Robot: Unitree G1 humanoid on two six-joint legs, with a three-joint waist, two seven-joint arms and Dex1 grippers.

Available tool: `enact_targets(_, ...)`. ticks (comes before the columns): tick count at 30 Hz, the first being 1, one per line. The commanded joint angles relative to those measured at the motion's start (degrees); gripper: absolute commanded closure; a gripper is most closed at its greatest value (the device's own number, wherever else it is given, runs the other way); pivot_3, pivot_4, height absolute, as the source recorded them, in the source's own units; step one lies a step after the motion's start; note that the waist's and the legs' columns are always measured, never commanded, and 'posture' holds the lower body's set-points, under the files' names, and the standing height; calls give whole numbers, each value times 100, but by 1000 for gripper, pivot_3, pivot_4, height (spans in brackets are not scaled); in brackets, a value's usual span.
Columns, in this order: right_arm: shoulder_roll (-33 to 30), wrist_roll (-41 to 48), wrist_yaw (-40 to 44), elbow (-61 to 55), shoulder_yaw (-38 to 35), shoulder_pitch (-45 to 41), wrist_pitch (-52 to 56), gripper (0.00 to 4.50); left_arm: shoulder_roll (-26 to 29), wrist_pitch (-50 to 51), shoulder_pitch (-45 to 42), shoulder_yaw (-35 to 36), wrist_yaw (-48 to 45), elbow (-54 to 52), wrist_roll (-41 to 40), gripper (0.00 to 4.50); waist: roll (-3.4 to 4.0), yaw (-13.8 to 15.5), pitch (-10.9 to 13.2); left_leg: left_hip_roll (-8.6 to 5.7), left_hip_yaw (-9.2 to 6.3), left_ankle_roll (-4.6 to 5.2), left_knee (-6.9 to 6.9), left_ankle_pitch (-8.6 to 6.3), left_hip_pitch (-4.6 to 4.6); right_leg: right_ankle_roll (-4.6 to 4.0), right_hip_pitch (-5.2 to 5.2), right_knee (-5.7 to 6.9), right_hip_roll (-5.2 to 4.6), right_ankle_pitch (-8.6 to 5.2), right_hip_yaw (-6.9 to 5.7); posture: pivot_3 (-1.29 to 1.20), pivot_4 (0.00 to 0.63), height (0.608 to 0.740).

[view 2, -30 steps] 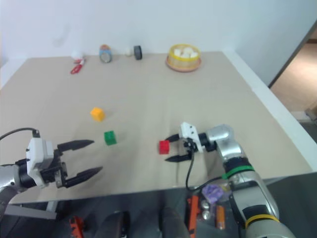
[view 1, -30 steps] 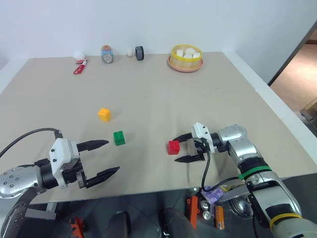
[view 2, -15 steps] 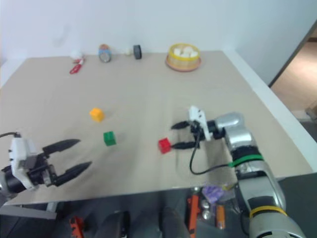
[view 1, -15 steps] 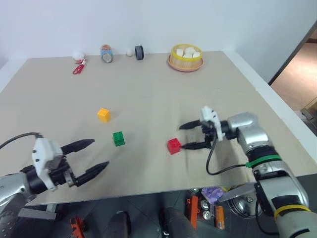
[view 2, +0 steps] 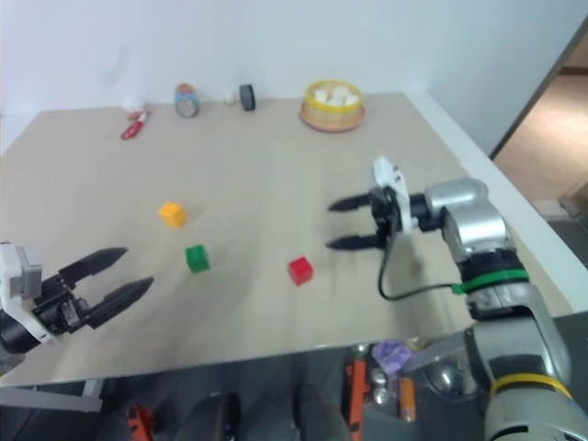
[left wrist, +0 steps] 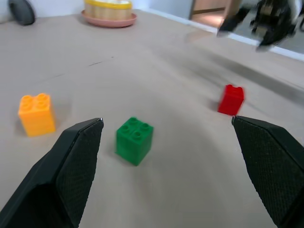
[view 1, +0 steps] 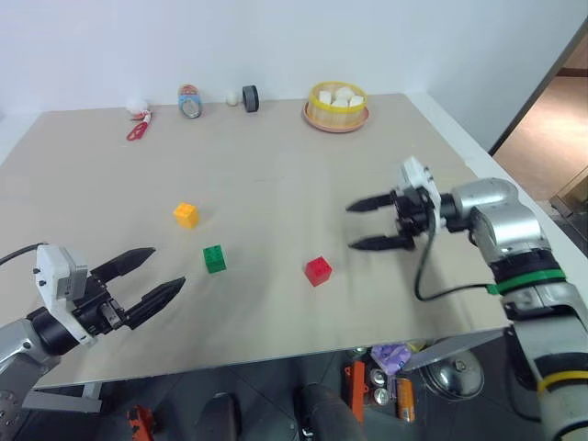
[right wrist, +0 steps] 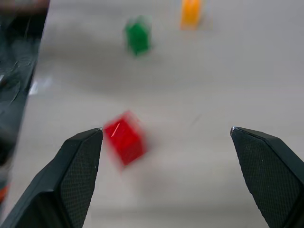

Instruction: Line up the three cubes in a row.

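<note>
Three cubes lie on the tan table (view 1: 276, 184): a yellow-orange cube (view 1: 186, 215) at the left, a green cube (view 1: 215, 258) a little nearer, and a red cube (view 1: 318, 270) to the right of it. Together they run in a rough, uneven diagonal. My right gripper (view 1: 366, 224) hangs open above the table, up and to the right of the red cube, holding nothing. Near the table's front left edge my left gripper (view 1: 162, 272) stands open, pointing toward the green cube, with nothing between its fingers.
A yellow bowl (view 1: 336, 104) of white lumps on a pink plate stands at the back. A dark roll (view 1: 250, 98), a small white ball (view 1: 231, 96), a can (view 1: 190, 102) and a red-and-white item (view 1: 138, 126) lie along the far edge. The table's right edge (view 1: 478, 156) is close to my right arm.
My right gripper has let go of the red cube, risen and drawn away to the right. The left gripper has pulled back toward the left. The red cube stays where it was set.
</note>
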Motion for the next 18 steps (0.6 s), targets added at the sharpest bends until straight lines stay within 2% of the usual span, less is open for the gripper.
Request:
enact_targets(1, -5, 387, -7, -701, -413, -32, 596, 45, -109, -210, 129, -148, -54, 41, 250, 0, -2, 34, -1, 0, 0, -2, -2, -2, 0, -2, 0, 0, 0, -2, 0, 0, 150, 740)
enact_targets(7, -89, 103, 83, -978, -358, 274, 606, 45, -194, -284, 84, -280, -71, 44, 347, 0, -4, 92, -3, 0, 3, -23, 1, -26, -13, -5, -2, -4, -6, -20, 2, 0, 150, 740)
enact_targets(18, -75, 101, 96, -1090, -483, 393, 837, 45, -145, -327, 20, -319, -250, 188, 437, 0, -4, 69, -2, 6, 8, -23, 2, -26, -6, -3, -5, -3, 2, -18, 9, 0, 150, 740)
